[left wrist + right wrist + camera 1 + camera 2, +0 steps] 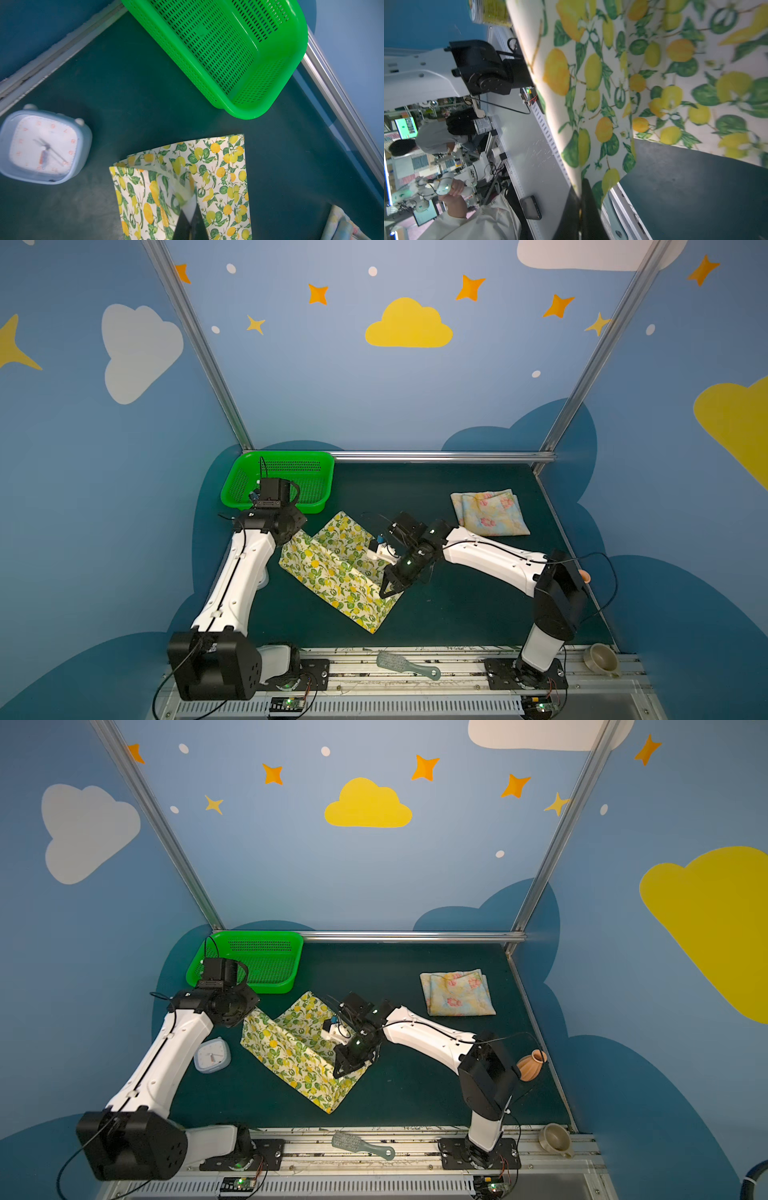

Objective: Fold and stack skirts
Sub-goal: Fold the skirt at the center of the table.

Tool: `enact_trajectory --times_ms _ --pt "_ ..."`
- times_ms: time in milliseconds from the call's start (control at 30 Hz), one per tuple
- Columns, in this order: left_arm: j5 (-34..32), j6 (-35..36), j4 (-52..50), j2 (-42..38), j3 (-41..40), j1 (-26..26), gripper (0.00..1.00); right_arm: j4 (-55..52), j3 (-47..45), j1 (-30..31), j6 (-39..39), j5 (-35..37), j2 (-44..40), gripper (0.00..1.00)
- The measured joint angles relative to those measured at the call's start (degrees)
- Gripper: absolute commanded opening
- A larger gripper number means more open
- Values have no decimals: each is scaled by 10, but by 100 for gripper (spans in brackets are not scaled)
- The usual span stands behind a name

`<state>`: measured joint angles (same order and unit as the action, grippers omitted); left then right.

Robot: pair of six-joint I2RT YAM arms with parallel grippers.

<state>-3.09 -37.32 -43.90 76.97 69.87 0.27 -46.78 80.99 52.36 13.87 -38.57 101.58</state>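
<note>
The cream lemon-print skirt (336,568) lies partly folded mid-table, one layer lifted into a ridge. In the left wrist view my left gripper (190,209) is shut on a raised fold of this skirt (220,170). In both top views the left wrist hides its fingertips at the cloth's left corner. My right gripper (388,591) is shut on the skirt's right edge, and the cloth (591,87) hangs from its jaws (580,187). The pastel flowered skirt (490,512) lies folded at the back right, away from both grippers.
A green mesh basket (286,477) stands at the back left, just behind the left wrist. A pale blue clock (212,1054) lies beside the left arm. A terracotta vase (530,1065) stands by the right edge. A cup (600,657) and a brush (407,666) rest on the front rail.
</note>
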Motion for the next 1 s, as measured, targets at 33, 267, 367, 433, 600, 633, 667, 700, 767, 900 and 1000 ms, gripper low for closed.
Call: enact_trajectory --times_ms 33,267,367,433,600,633,667,700,767,900,1000 --pt "2 0 8 21 9 -5 4 0 -2 -14 -1 -2 2 0" --pt "21 1 33 176 106 -41 4 0 -3 -84 -13 -21 41 0" --pt "30 3 34 241 152 -54 4 4 -8 -103 -17 -28 57 0" --pt "36 3 34 278 175 -63 4 5 -13 -113 -22 -32 67 0" --pt "43 3 33 342 212 -75 4 5 -21 -131 -26 -35 91 0" --pt "44 3 33 352 217 -76 4 5 -21 -133 -27 -36 96 0" --pt "44 3 33 359 221 -76 4 5 -21 -135 -28 -36 100 0" --pt "45 3 31 367 226 -77 4 5 -21 -137 -28 -36 105 0" --pt "48 3 30 380 234 -79 4 5 -21 -140 -28 -36 113 0" --pt "51 3 24 402 253 -82 4 5 -21 -145 -28 -35 120 0" --pt "53 3 17 417 269 -83 4 5 -21 -147 -28 -30 123 0"
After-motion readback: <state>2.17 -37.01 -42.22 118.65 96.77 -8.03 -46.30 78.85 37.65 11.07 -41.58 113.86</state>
